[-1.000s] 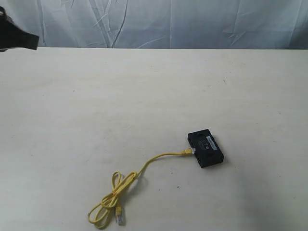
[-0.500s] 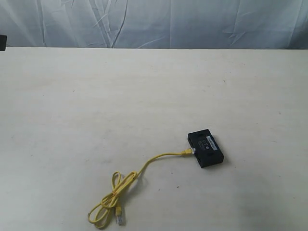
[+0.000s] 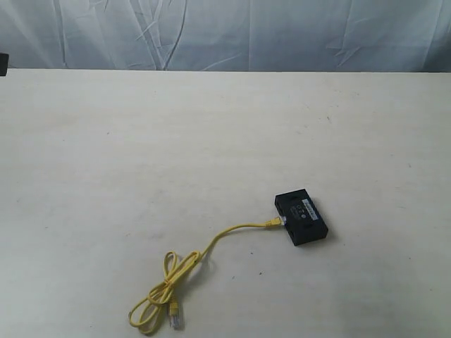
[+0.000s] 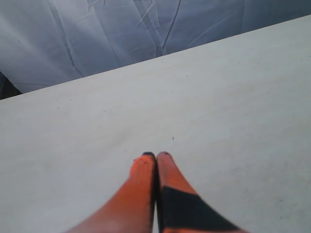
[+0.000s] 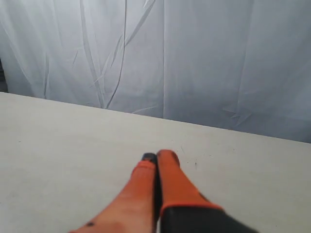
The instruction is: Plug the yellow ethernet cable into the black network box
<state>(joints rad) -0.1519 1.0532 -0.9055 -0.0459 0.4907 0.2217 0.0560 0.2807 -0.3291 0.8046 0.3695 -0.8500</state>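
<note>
On the table, the yellow ethernet cable runs from its loose knot to the black network box, plug apparently seated, task seemingly complete. Left gripper and right gripper, each pressed together and empty, hang clear of both.

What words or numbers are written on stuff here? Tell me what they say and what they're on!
White label on the black box: there is some print, but it is too small and blurred to read.
No other writing shows in any view.
</note>
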